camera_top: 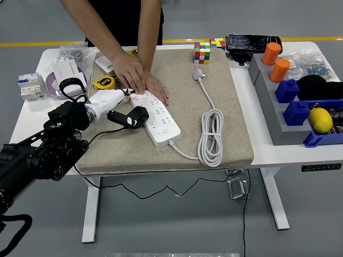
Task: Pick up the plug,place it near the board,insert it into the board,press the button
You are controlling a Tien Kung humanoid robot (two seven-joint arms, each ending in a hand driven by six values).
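The black plug sits on the left edge of the white power board; its thin black cable runs off the mat's front edge. My left hand, white with dark fingers, sits just left of the plug, fingers loose and pointing at it, with no grasp on it that I can see. At the far side a person presses both hands flat on the board's far end. The right arm is out of view.
The board's white cord lies coiled at mid-mat, ending in a white plug. A yellow tape measure and small white parts lie at the left. Rubik's cubes stand at the back; blue bins hold a lemon at right.
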